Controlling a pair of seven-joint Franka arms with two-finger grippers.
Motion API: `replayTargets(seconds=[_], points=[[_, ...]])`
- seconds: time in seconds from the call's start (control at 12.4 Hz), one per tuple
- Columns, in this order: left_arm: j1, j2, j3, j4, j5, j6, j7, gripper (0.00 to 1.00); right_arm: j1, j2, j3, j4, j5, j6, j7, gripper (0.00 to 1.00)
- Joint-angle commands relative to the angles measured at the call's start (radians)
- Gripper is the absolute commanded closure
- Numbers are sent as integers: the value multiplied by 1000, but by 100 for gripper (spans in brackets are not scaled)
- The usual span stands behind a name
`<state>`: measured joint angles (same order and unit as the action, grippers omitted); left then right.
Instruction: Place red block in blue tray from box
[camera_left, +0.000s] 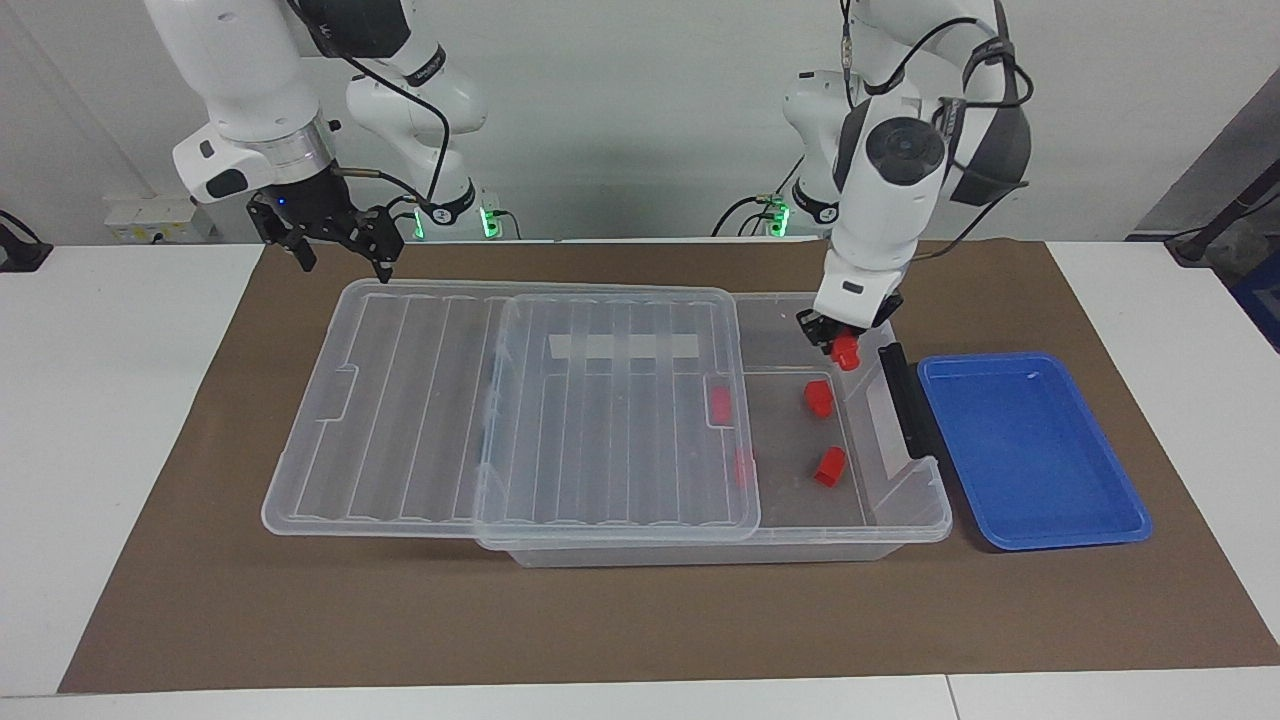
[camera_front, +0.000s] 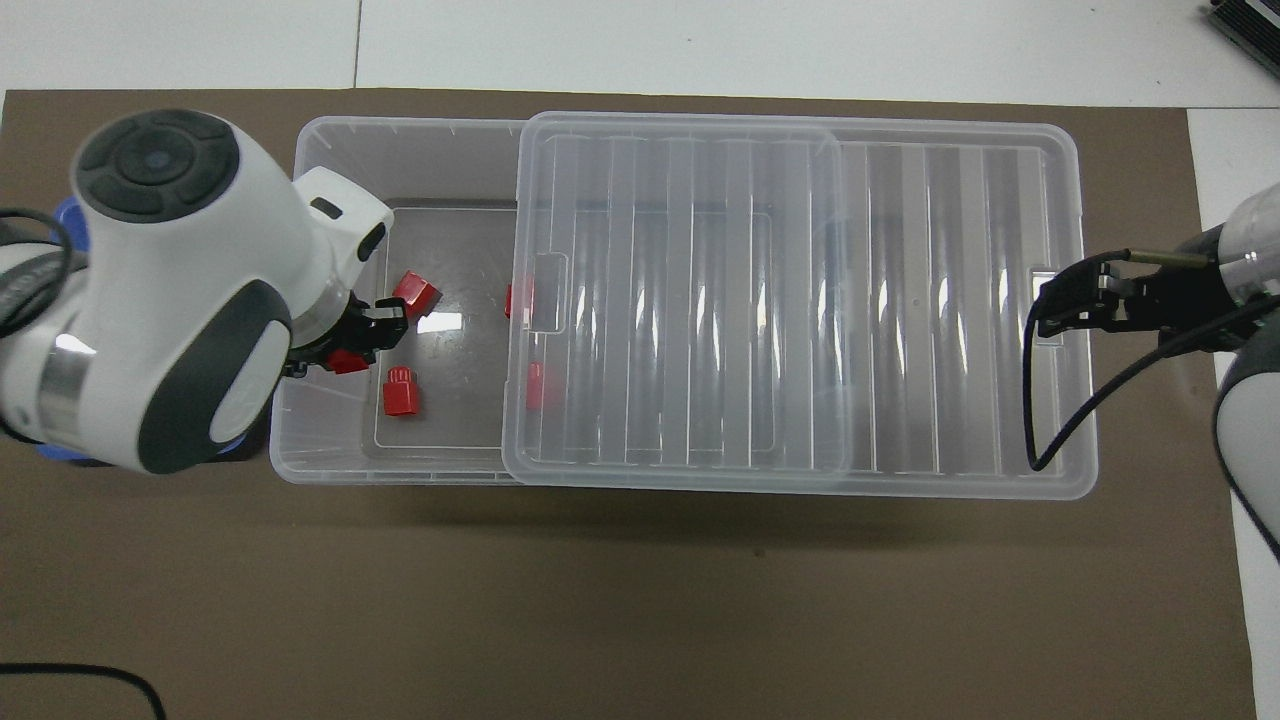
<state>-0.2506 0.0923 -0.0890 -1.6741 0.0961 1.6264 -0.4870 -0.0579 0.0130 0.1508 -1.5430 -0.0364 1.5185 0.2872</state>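
Observation:
My left gripper (camera_left: 842, 342) is shut on a red block (camera_left: 847, 350) and holds it over the open end of the clear box (camera_left: 905, 525), close to the wall beside the blue tray (camera_left: 1030, 450). In the overhead view the left gripper (camera_front: 345, 345) and its red block (camera_front: 348, 361) show under the arm. Two loose red blocks (camera_left: 819, 397) (camera_left: 829, 466) lie on the box floor. Two more (camera_left: 720, 405) (camera_left: 743, 468) show through the lid (camera_left: 420, 420), which lies slid toward the right arm's end. My right gripper (camera_left: 345, 268) is open and empty, waiting above the lid's end.
The box and tray stand on a brown mat (camera_left: 640, 620). A dark latch (camera_left: 903, 400) sits on the box wall beside the tray. In the overhead view the left arm hides most of the tray; only a blue sliver (camera_front: 66, 214) shows.

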Motion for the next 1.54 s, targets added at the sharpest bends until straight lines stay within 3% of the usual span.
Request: replayTargets(seconds=[0.0, 0.08, 0.32, 0.49, 0.65, 0.73, 0.81, 0.89, 1.21, 1.46], points=[[120, -99, -3, 48, 4, -144, 193, 88, -8, -7, 7, -8, 9, 2, 7, 0], [146, -152, -3, 41, 5, -169, 237, 88, -11, -7, 7, -9, 9, 2, 0, 0], [195, -172, -3, 40, 5, -217, 366, 87, -16, -16, 6, -37, 9, 23, 0, 0], [214, -171, -2, 48, 7, -215, 377, 87, -45, -36, 6, -98, 9, 98, -2, 1], [293, -166, 5, 65, -7, -211, 473, 87, -74, -51, 6, -150, 9, 155, -2, 14], [324, -167, 14, 67, -12, -201, 545, 87, -91, -56, 6, -181, 9, 190, -5, 32], [364, -169, 24, 56, -15, -177, 611, 87, -109, -56, 6, -203, 9, 222, -32, 58], [413, -177, 25, 21, -19, -115, 661, 88, -131, -56, 6, -225, 9, 256, -52, 98], [487, -235, 26, -253, -19, 210, 729, 88, -194, -39, 4, -293, 7, 392, -106, 100], [508, -162, 28, -343, -19, 398, 731, 88, -234, -1, 4, -313, 6, 471, -193, 100]])
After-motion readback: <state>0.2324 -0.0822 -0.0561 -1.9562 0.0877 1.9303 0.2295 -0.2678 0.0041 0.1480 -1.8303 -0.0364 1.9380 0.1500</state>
